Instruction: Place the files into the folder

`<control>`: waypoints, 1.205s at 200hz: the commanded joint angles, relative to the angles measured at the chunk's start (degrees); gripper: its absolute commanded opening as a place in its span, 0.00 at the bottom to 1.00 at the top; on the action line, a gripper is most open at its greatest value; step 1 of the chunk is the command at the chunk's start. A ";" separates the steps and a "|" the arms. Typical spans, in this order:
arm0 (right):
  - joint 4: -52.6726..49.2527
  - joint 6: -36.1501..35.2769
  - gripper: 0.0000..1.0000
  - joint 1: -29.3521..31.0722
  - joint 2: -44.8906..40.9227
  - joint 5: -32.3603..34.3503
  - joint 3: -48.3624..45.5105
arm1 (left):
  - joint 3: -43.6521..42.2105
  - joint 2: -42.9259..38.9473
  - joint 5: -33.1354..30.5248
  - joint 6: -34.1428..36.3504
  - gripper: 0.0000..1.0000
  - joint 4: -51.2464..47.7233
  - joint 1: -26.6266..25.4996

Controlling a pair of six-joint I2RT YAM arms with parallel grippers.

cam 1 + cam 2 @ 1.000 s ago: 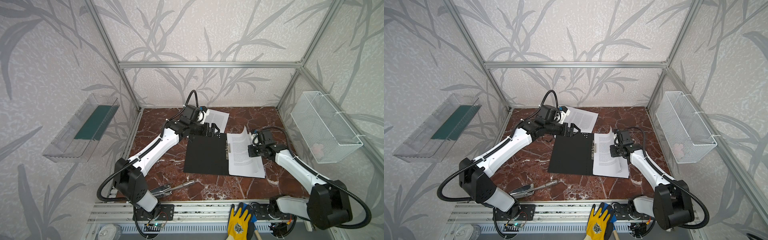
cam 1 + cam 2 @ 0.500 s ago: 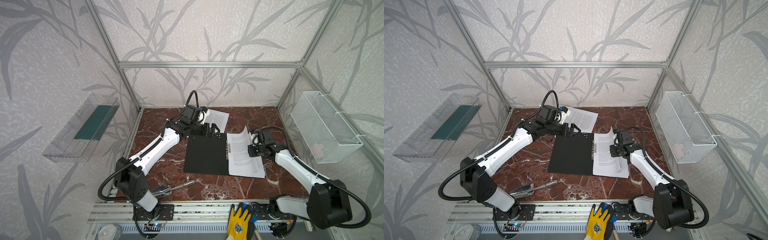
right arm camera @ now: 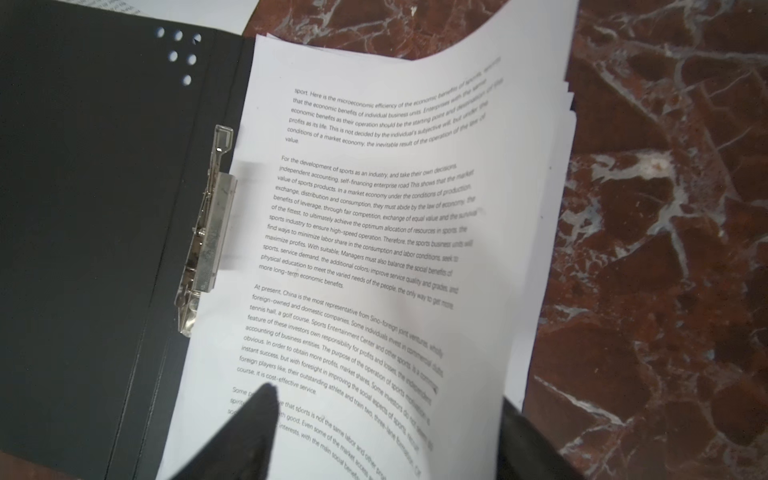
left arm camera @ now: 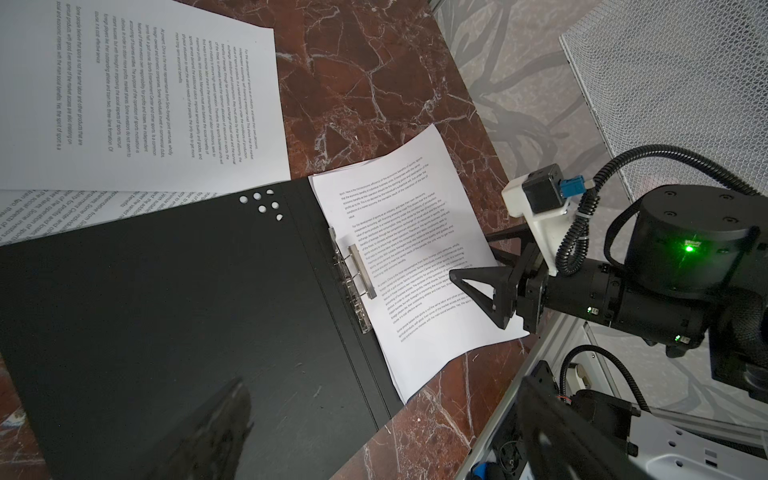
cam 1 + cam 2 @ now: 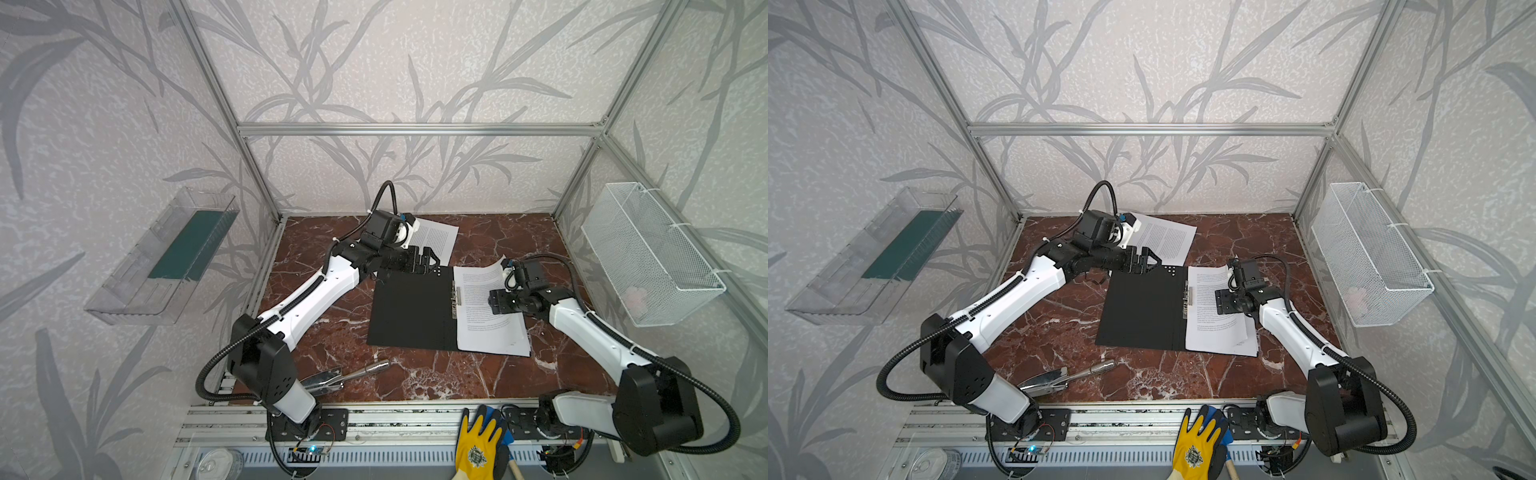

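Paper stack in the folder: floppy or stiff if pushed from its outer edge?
Probably floppy: the paper stack bows up at one corner of its top sheet. Likely fans out rather than moving as one; its outer edges sit staggered. Thin sheets, so probably light.

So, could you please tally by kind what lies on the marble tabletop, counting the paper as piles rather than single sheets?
Folder: 1
Paper piles: 2
Metal tool: 1
Total: 4
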 commanded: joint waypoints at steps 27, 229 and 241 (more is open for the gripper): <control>-1.85 2.19 0.99 0.30 -4.15 5.09 2.15 | -0.23 0.47 -0.03 0.79 0.99 -0.42 0.27; 20.62 15.81 1.00 21.07 -13.93 -3.97 -13.01 | 6.05 21.47 -1.91 -12.06 0.96 -0.83 15.98; 20.75 14.81 1.00 23.71 -13.59 0.20 -13.24 | 9.78 25.63 -2.06 -13.18 0.96 -1.70 16.70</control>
